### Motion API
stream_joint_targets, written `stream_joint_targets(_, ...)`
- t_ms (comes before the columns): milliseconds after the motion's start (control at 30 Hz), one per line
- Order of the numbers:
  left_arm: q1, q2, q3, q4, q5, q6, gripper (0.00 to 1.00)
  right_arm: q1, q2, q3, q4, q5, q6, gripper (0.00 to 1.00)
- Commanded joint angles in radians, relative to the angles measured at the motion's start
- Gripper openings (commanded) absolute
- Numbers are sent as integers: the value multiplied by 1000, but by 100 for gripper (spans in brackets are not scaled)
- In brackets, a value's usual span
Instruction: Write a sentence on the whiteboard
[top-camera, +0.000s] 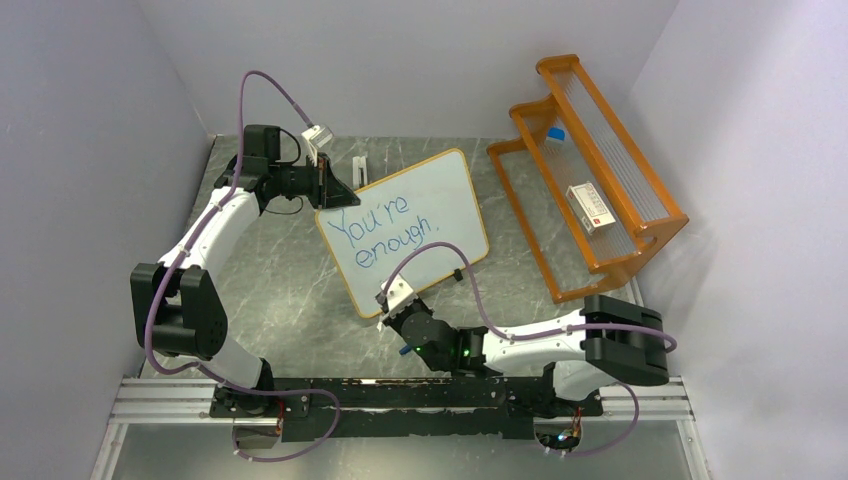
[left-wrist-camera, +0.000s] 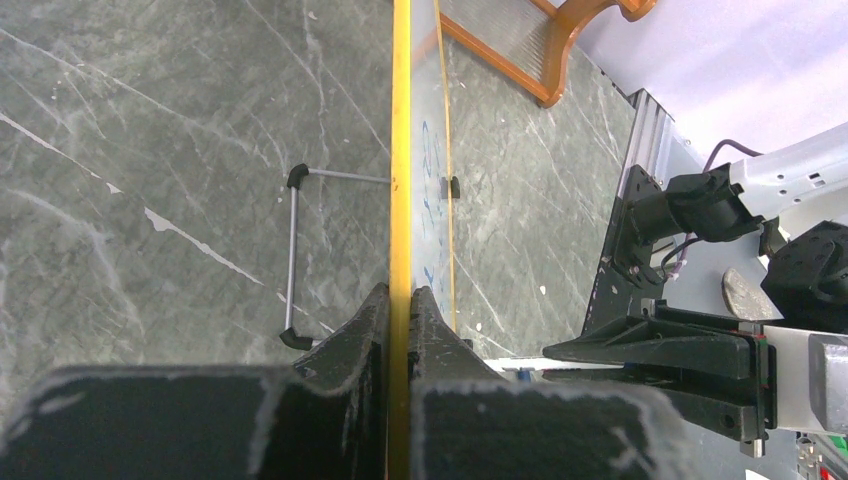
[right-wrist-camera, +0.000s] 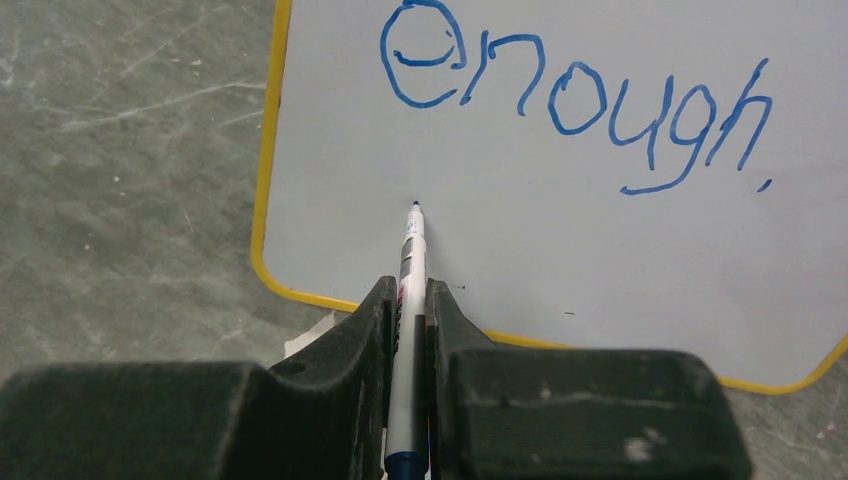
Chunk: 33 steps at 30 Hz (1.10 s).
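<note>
The whiteboard (top-camera: 425, 205), yellow-framed, stands tilted on the table with "You're enough." written on it in blue. My left gripper (top-camera: 328, 188) is shut on its top left edge. In the left wrist view the jaws (left-wrist-camera: 400, 300) pinch the yellow frame (left-wrist-camera: 401, 150) edge-on. My right gripper (top-camera: 388, 302) is at the board's lower left corner, shut on a white marker (right-wrist-camera: 409, 260) with a blue tail. The marker tip points at the blank board surface (right-wrist-camera: 600, 260) below the word "enough". I cannot tell whether the tip touches it.
An orange rack (top-camera: 640, 215) stands at the right with a small white box (top-camera: 590, 208) and a blue-capped item (top-camera: 555, 134) in it. A white object (top-camera: 360, 166) lies behind the board. The board's wire foot (left-wrist-camera: 293, 255) rests on the table. Walls close in on both sides.
</note>
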<state>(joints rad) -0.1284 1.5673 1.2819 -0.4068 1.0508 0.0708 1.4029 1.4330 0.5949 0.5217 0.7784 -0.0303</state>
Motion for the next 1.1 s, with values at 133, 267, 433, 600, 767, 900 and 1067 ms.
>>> stream_joint_targets(133,-5,28,-10,-23,-94,64,5,-7,32,39,1,29,15,0)
stream_joint_targets(267,-5,27,-10,-21,-92,63,5,-12,38,42,8,29,11,0)
stream_joint_targets(433,-5,28,-8,-21,-91,62,5,-19,41,48,14,23,7,0)
stream_joint_targets(600,-5,27,-10,-20,-91,60,5,-21,44,57,31,18,-5,0)
stream_joint_targets(767,-5,27,-9,-20,-92,61,5,-21,50,69,39,-11,-16,0)
stream_joint_targets(900,-5,27,-9,-23,-95,63,5,-21,53,74,39,-33,-15,0)
stream_joint_targets(1067,-5,25,-9,-22,-94,61,5,-21,46,71,18,-62,-10,0)
